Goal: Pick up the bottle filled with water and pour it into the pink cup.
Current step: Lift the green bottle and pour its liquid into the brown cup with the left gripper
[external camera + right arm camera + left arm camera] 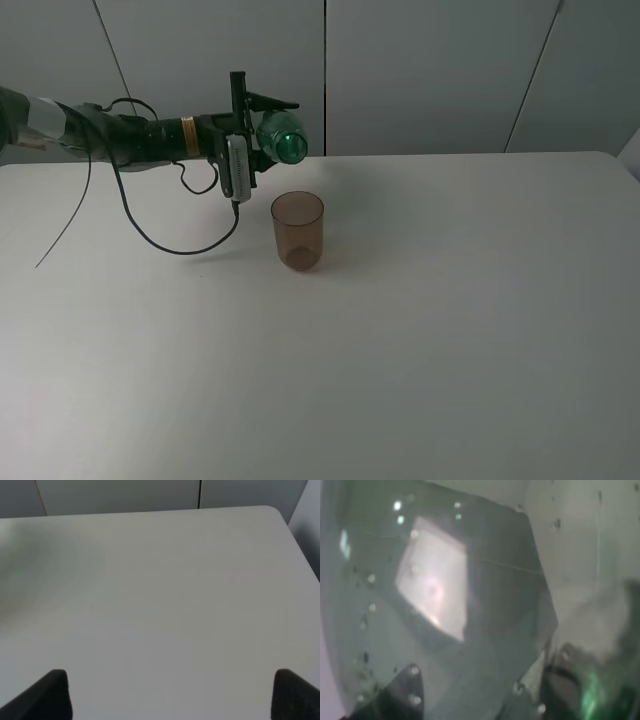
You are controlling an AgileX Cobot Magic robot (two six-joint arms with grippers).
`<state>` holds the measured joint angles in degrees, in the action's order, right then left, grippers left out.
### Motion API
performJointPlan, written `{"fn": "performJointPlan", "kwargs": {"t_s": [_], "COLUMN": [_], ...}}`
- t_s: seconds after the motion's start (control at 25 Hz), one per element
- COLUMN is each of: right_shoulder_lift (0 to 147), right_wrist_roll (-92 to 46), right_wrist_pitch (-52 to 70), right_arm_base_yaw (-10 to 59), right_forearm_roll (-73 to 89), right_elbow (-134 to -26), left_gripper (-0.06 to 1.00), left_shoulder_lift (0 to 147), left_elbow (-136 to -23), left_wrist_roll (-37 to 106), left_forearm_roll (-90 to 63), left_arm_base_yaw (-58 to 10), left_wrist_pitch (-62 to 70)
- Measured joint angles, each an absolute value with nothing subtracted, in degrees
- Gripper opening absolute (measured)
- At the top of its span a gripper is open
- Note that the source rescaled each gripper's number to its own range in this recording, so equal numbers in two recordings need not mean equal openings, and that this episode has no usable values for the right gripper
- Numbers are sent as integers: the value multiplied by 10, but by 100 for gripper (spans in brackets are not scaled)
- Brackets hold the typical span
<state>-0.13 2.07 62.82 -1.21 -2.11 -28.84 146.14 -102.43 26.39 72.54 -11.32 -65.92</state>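
Because the job is a pour, you will find the tall, clear green-tinted plastic bottle (283, 137) off the white tabletop (450, 320) and tipped to roughly level. It is carried in the air just above and behind the small translucent brownish-pink tumbler, the pink cup (297, 230), which stands upright on the table with its round rim open. Judged: this height and tilt put the bottle where liquid could fall into the cup. No stream is visible, and you cannot tell which end of the bottle faces the high camera. Left gripper (262, 132): fingers closed narrow on the bottle's body, nothing else touched. In the left wrist view the bottle's wall (445, 605) fills nearly the whole frame. Right gripper (172, 697): dark fingertips (52, 695) stand wide apart over bare table, holding and touching nothing. Note that no cup shows in its view.
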Motion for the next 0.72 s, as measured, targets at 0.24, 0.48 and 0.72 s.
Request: {"fn": "performJointPlan", "kwargs": {"t_s": [0.24, 0.48, 0.72], "right_shoulder_lift": [-1, -1, -1], "right_wrist_roll": [21, 21, 21], "right_wrist_pitch": [628, 628, 628], "right_arm_base_yaw": [-12, -12, -12], "right_forearm_roll": [-21, -21, -21], "right_elbow": [-288, -288, -288], "left_gripper": [0, 0, 0], "left_shoulder_lift": [1461, 1461, 1461], "left_elbow": [-1024, -1024, -1024], "left_wrist_roll": [306, 338, 364], "left_forearm_roll": [727, 731, 738], "left_arm_base_yaw": [-113, -113, -115], "left_wrist_pitch": [-653, -653, -653]}}
